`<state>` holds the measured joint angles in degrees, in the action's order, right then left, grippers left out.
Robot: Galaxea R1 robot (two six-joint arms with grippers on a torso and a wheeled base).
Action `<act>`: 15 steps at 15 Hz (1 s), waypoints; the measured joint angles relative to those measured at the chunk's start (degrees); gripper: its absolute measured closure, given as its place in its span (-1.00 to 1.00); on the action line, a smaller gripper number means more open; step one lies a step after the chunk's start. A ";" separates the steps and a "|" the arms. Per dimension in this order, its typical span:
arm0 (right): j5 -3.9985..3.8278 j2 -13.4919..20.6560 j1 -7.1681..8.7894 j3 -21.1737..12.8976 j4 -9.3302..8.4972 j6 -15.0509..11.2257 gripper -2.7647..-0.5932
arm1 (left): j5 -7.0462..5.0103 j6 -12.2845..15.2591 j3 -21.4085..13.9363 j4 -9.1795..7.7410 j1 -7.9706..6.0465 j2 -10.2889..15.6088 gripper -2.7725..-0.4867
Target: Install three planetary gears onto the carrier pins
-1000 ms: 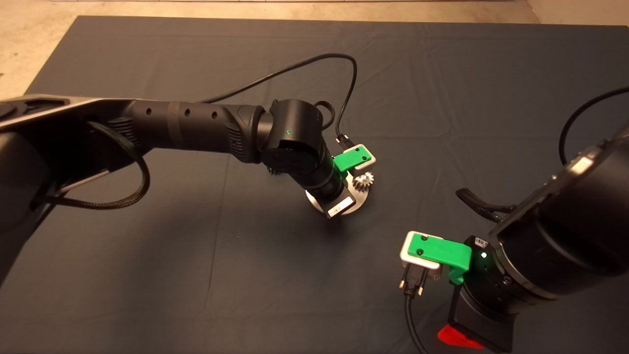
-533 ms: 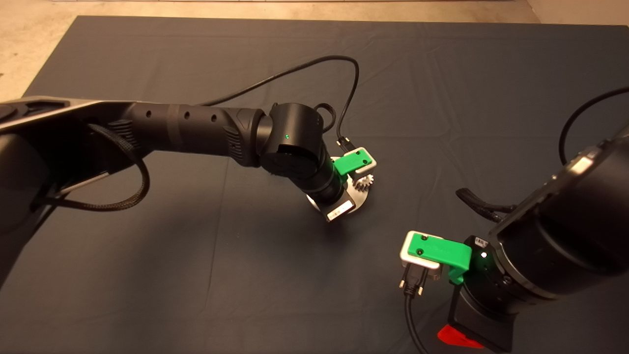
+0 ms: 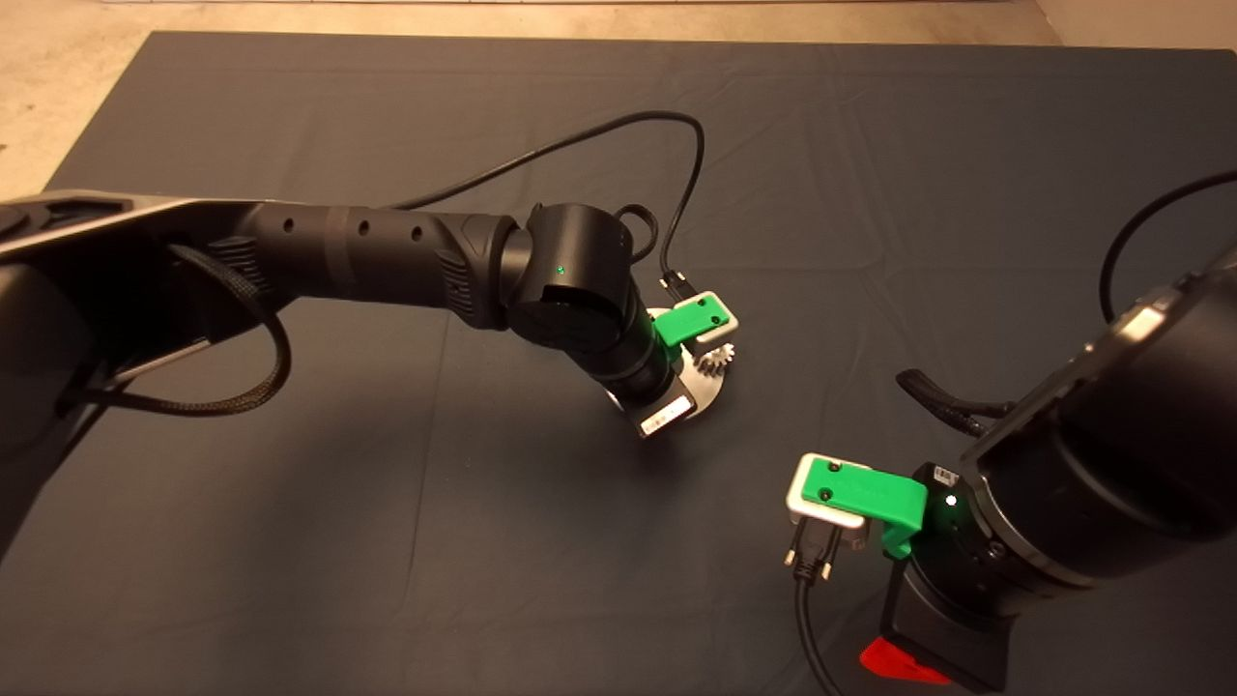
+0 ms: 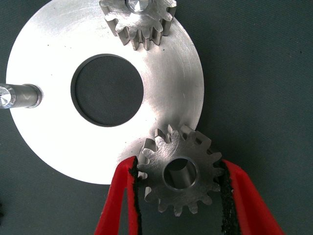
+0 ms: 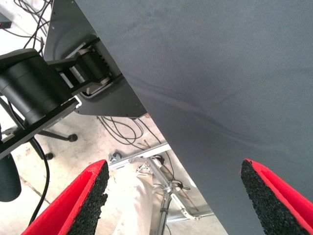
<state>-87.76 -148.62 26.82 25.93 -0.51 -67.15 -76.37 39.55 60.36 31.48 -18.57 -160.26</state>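
Surface: dark mat (image 3: pixel 290 503) across the frame, bare floor along the top edge.
Disc: silver disc (image 3: pixel 704 391) at centre.
Left gripper (image 4: pixel 178 196): narrowly closed on one gear (image 4: pixel 178 174) over the disc's rim.
Second gear (image 4: pixel 138 19): seated on a pin.
Bare pin (image 4: pixel 19 95): opposite edge.
Right gripper (image 5: pixel 173 196): wide apart, empty, lower right.

Most of the round plate (image 3: pixel 713 389) behind the left arm (image 3: pixel 580 300); seated gear (image 4: pixel 139 22) edge-cropped.
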 joint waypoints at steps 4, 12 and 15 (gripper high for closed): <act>0.00 0.00 0.00 0.00 0.00 0.00 -0.29 | 0.02 -0.02 0.00 -0.02 0.00 0.29 0.81; -0.02 -0.21 0.00 0.02 0.00 0.00 -0.29 | 1.07 -1.00 -0.05 -0.17 0.00 1.28 0.81; -0.02 -0.37 0.00 0.02 0.00 0.00 -0.29 | 1.24 -1.13 -0.07 -0.15 -0.01 1.57 0.81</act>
<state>-87.78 -148.98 26.82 25.95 -0.51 -67.15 -75.13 38.41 60.28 31.33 -18.58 -158.68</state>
